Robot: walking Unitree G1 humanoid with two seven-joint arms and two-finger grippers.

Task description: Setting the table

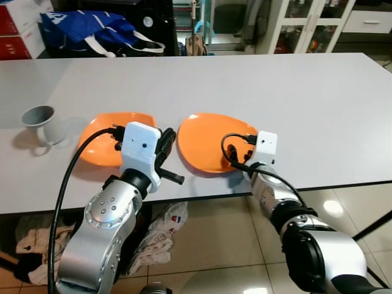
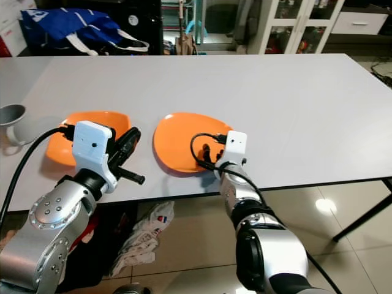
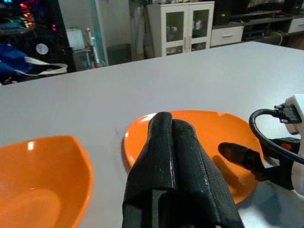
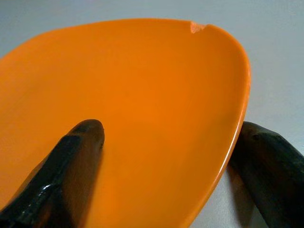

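Note:
Two orange plates lie near the front edge of the grey table [image 1: 257, 86], the left plate [image 1: 104, 138] beside the right plate [image 1: 208, 141]. A grey cup [image 1: 41, 124] stands left of them. My left gripper [image 1: 166, 146] hovers shut and empty over the gap between the plates; its closed fingers [image 3: 173, 156] point across the table. My right gripper [image 4: 168, 130] is open and straddles the near rim of the right plate [image 4: 142, 85]: one finger [image 4: 71, 161] rests inside the dish, the other [image 4: 268, 161] sits outside the rim on the table.
The far and right parts of the table are bare. A blue bag [image 1: 92, 30] and white cabinets [image 1: 306, 24] stand behind it. Clothes [image 1: 162, 233] lie on the tiled floor under the front edge. A table leg [image 2: 361, 214] slants at the right.

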